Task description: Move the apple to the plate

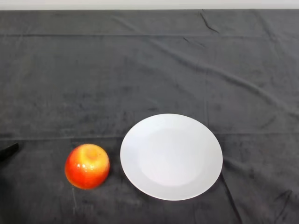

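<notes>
A red and yellow apple [87,166] sits on the dark cloth at the lower left. A white round plate [171,156] lies just right of it, with nothing on it and a small gap between the two. Only a small black tip of my left hand [8,151] shows at the left edge, well left of the apple and not touching it. The rest of the hand and arm is out of the frame.
The dark cloth [149,70] covers the whole table and has long creases. The table's far edge runs along the top of the view.
</notes>
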Controlling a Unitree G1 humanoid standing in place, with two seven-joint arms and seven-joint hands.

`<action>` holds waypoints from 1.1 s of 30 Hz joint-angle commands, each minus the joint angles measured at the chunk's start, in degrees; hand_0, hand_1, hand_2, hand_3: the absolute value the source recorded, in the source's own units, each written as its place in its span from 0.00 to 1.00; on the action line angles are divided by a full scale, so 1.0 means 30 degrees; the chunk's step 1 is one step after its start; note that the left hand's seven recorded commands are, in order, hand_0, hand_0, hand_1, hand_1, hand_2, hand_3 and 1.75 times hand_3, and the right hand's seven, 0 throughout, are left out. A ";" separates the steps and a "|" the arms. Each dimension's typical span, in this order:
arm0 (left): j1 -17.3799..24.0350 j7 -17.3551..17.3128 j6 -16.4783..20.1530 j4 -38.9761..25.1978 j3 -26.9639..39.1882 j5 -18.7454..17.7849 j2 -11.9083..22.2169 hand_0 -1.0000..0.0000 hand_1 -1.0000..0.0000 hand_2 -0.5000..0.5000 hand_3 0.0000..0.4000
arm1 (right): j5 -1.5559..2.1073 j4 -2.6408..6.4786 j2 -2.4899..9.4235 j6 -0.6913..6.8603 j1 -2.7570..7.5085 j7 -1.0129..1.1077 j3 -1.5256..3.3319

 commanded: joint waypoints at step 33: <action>-0.2539 -0.0506 -0.0282 0.0835 -0.0467 0.1035 0.1909 1.00 1.00 0.50 0.00 | -0.0054 0.2183 0.0616 0.1136 0.0259 0.0244 -0.0526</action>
